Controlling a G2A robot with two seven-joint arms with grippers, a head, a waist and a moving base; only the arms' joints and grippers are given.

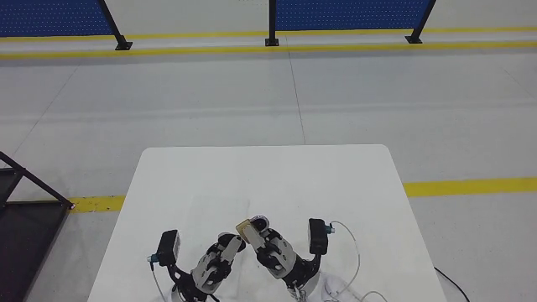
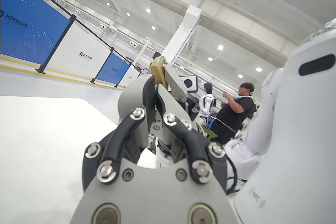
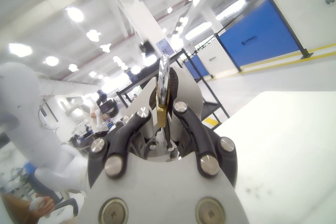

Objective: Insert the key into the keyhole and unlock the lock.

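clamping lock (image 3: 162,104) between its fingers: right pincer (image 3: 168,79); left pincer (image 2: 158,80) shut just beside same lock's brass corner.

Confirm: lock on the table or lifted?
Lifted: the right gripper clamps the lock between its fingers, clear of the table.

From above I'm seeing the lock (image 1: 249,229) as a small brass speck between the two tools, too small for me to be making out its keyhole or any key. Both arms are running off that picture's lower edge. In the left wrist view the left tool's (image 2: 158,72) fingers (image 2: 131,96) are covering all but the lock's top corner. In the right wrist view the right tool (image 3: 165,78) is hiding the lock's lower body between its own fingers, the hall behind is blurring out, and the bench (image 3: 283,135) is getting clipped at the picture's edge.
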